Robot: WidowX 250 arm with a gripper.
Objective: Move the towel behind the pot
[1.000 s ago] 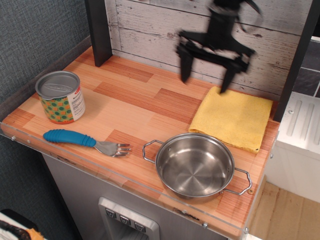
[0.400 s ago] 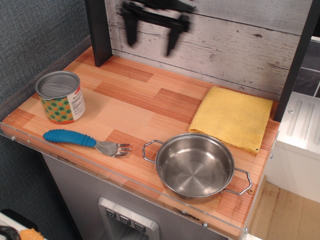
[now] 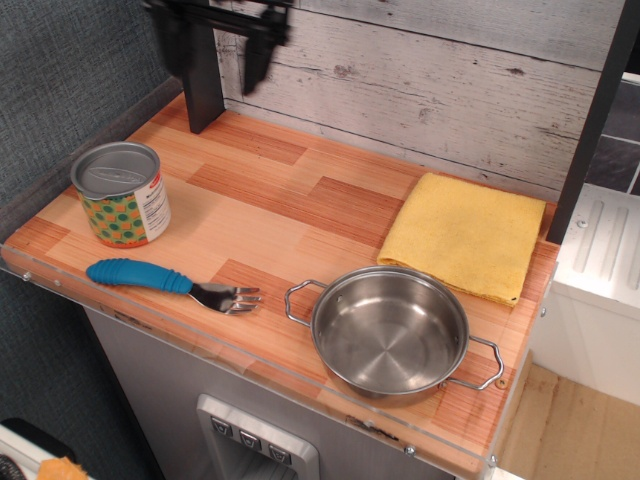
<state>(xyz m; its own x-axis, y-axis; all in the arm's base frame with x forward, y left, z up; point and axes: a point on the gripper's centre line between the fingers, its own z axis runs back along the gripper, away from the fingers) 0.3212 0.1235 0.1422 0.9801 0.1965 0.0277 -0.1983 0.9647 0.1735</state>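
1. towel lies flat at the counter's back right, just behind the pot.
2. gripper hangs at top left, fingers spread wide, holding nothing.

Black end effector, two long flat dark fingers, motion-blurred, details unclear

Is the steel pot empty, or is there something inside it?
Empty. The pot stands upright, and its whole shiny bottom shows, with nothing in it. The yellow towel lies flat behind it, outside it.
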